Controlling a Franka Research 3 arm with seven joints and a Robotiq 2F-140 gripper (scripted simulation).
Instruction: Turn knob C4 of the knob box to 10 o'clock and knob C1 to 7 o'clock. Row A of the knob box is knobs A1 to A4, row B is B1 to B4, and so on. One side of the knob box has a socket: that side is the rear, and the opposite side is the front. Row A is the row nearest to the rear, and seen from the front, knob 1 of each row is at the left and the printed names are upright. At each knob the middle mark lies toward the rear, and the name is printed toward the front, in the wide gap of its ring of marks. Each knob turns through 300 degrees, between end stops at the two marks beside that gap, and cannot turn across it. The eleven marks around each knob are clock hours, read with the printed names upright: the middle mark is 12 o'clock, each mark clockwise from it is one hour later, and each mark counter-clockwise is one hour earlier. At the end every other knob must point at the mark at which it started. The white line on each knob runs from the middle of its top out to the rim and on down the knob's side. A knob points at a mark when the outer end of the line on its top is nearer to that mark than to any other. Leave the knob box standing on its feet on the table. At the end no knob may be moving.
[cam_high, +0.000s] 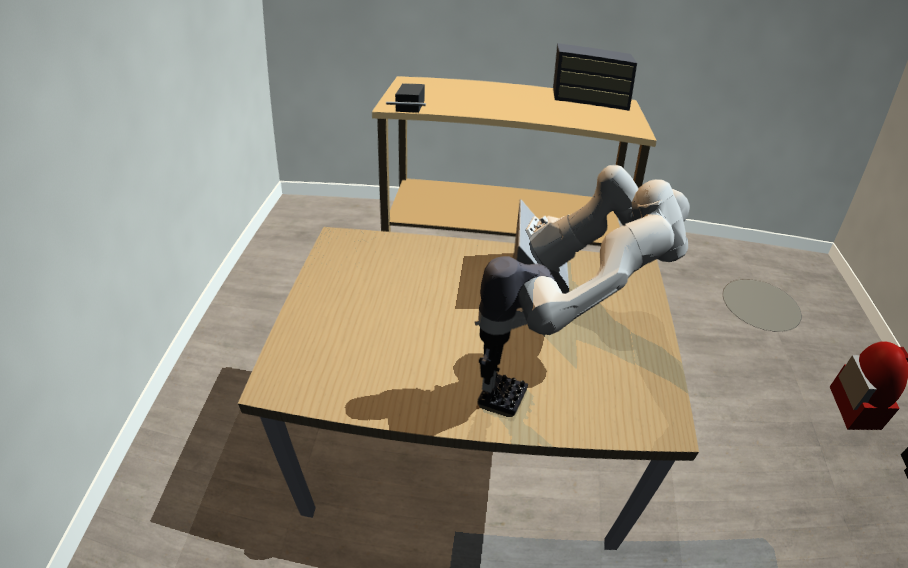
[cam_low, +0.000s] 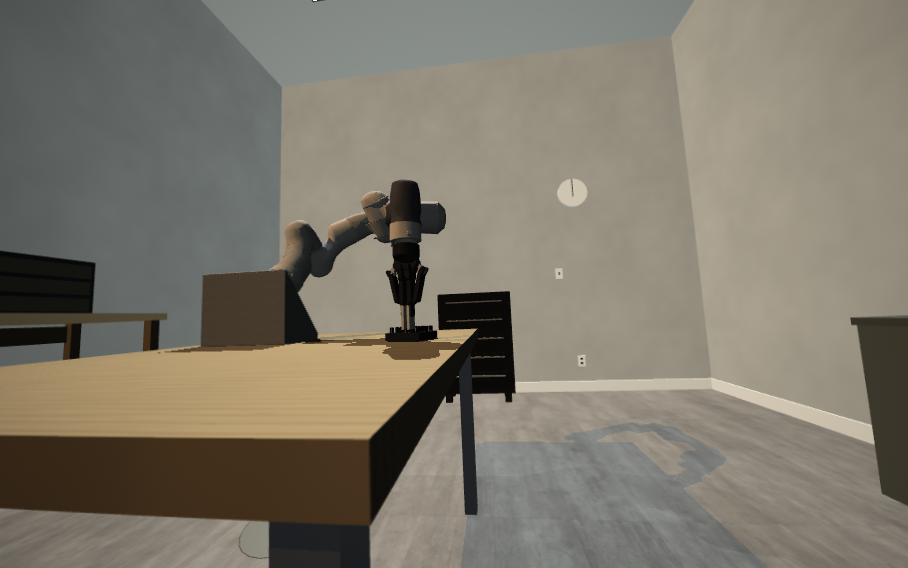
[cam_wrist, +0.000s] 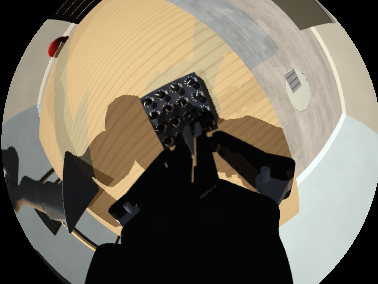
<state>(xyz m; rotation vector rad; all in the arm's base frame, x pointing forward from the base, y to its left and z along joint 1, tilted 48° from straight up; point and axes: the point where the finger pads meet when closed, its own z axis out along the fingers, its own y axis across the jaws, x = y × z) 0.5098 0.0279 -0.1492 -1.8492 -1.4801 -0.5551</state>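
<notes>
The black knob box (cam_high: 496, 409) (cam_low: 411, 337) (cam_wrist: 183, 81) stands flat on the table, with four rows of four small black knobs. My gripper (cam_high: 489, 388) (cam_low: 407, 326) (cam_wrist: 194, 131) points straight down at it. The fingers are nearly together, with a narrow gap, low over the box edge nearest the gripper in the wrist view. They appear shut on an edge knob beside the corner knob (cam_wrist: 210, 125); the fingertips hide it. The printed names, the socket and most white lines are too small or dark to read.
The table (cam_high: 374, 321) (cam_low: 254, 395) extends around the box, whose position is near one long edge. The arm's slanted mount panel (cam_high: 524, 234) (cam_low: 244, 308) stands farther back. A side table (cam_high: 468, 100) with a drawer unit (cam_high: 594, 77) is behind, away from the box.
</notes>
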